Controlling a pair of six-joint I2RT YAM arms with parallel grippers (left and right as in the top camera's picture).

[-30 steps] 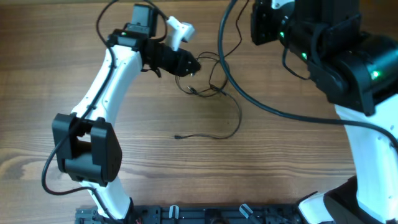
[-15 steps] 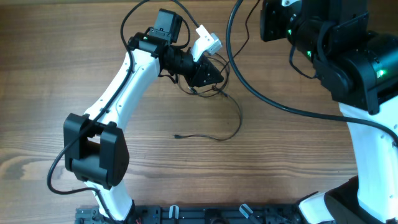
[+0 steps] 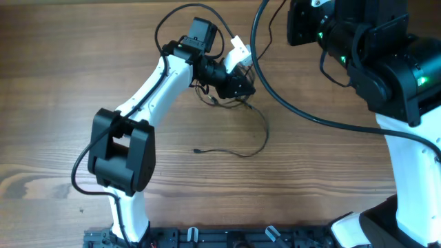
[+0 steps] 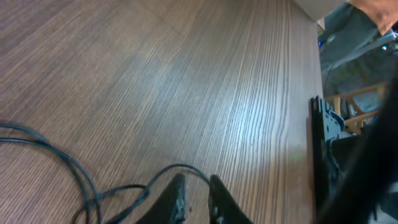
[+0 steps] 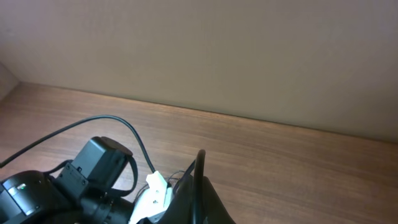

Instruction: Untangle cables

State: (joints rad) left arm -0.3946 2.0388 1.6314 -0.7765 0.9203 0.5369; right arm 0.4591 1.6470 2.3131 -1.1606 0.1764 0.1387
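- Wood-grain desk, seen from overhead: the white left arm reaches from the near edge to the far middle. There the left gripper sits right over the knotted part of the cables.
- From that knot one thin black cord runs out in a loose loop toward the near side. It curls back to a small plug end lying flat on bare wood, apart from the knot.
- Also from overhead, the right arm fills the far right corner. A thick black wire sweeps across the desk just beside the cables.
- Left wrist view: the two fingers of the left gripper stand close together, well above the desk, with a slim gap between them.
- A thin cord arches across right at their tips, and more of the cables loop off to the left. I cannot tell whether the jaws pinch that cord or only touch it.
- A black rail runs along the desk's edge at the right of this view.
- Right wrist view: the right gripper is raised off the desk in front of a plain beige wall. Its jaws are pressed together into one dark point.
- A fine dark line stands up from the tips, too thin to tell whether it is a held cord.
- Below and to the left are the left arm's black wrist and a white bracket.
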